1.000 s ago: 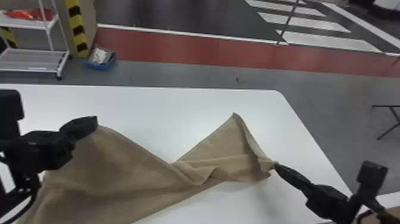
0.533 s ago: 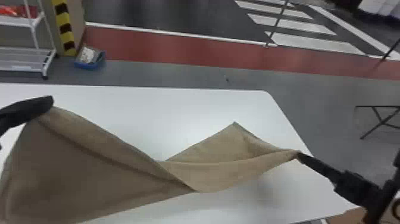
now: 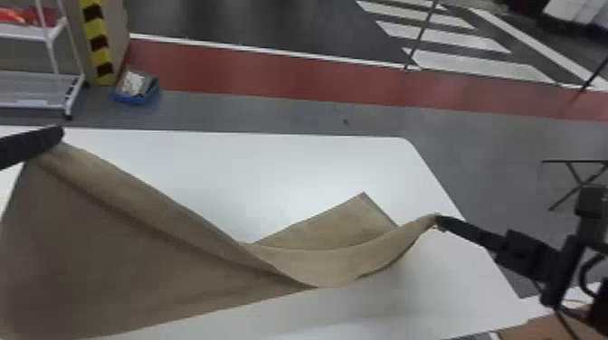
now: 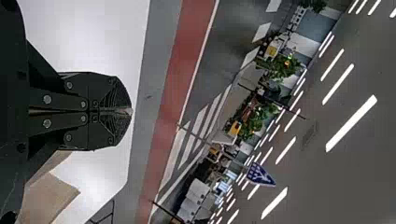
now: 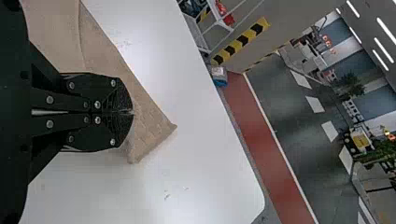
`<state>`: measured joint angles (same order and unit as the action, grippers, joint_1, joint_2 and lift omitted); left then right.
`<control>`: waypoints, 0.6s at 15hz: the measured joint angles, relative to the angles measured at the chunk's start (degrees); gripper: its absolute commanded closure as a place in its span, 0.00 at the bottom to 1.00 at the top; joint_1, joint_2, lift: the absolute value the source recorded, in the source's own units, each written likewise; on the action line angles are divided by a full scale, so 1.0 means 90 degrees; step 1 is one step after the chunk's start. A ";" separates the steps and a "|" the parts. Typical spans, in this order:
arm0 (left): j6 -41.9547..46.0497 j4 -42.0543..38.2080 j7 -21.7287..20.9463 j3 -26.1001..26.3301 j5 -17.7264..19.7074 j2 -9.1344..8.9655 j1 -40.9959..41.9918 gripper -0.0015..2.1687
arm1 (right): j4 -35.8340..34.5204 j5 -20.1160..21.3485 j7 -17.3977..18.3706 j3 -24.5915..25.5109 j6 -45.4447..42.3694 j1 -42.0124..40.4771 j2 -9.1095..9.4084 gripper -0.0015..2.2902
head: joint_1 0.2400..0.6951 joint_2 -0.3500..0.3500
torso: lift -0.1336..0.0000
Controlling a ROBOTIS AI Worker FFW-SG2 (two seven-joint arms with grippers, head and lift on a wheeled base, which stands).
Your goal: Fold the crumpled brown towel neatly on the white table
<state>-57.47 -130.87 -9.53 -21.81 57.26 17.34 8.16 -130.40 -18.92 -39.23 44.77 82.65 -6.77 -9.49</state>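
The brown towel (image 3: 135,235) is stretched between both grippers, its left part raised and hanging, its middle sagging near the white table (image 3: 217,158). One towel corner lies flat behind the sag. At the head view's left edge, my left gripper (image 3: 56,135) is shut on an upper corner of the towel. Toward the table's right side, my right gripper (image 3: 439,220) is shut on another corner. The left wrist view has the left gripper (image 4: 130,111) with its fingers together. In the right wrist view, the right gripper (image 5: 132,112) is closed with towel (image 5: 154,126) beyond its tips.
Past the table's far edge stand a white shelf cart (image 3: 36,81), a striped post (image 3: 97,45) and a blue bin (image 3: 135,90) on the floor. A black folding stand (image 3: 574,167) is off to the right.
Both grippers have moved apart, the left one leftward and the right one rightward, drawing the towel out wider. The hanging left part is straighter, and the right corner is lifted.
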 measured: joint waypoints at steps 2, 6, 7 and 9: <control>0.0101 0.0787 -0.0071 0.0273 -0.0140 0.0066 -0.0633 0.75 | 0.0537 0.0496 0.0078 -0.0562 -0.0201 0.0625 -0.0013 0.79 | 1.00 0.21 | 0.07; 0.0642 0.2906 -0.0333 0.1065 -0.0766 0.0263 -0.2444 0.75 | 0.2560 0.1628 0.0073 -0.1635 -0.1462 0.2392 -0.0204 0.79 | 0.82 0.28 | 0.07; 0.0952 0.3602 -0.0490 0.1218 -0.0837 0.0275 -0.2991 0.75 | 0.3278 0.1811 0.0072 -0.1790 -0.2071 0.2929 -0.0253 0.79 | 0.68 0.30 | 0.07; 0.1414 0.4826 -0.0747 0.1490 -0.0899 0.0300 -0.3997 0.75 | 0.4459 0.2088 0.0080 -0.1983 -0.3024 0.3899 -0.0296 0.79 | 0.52 0.32 | 0.07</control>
<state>-44.74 -87.43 -16.25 -8.39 49.16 20.04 -27.82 -90.28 -0.13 -38.51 26.92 55.43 28.32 -12.16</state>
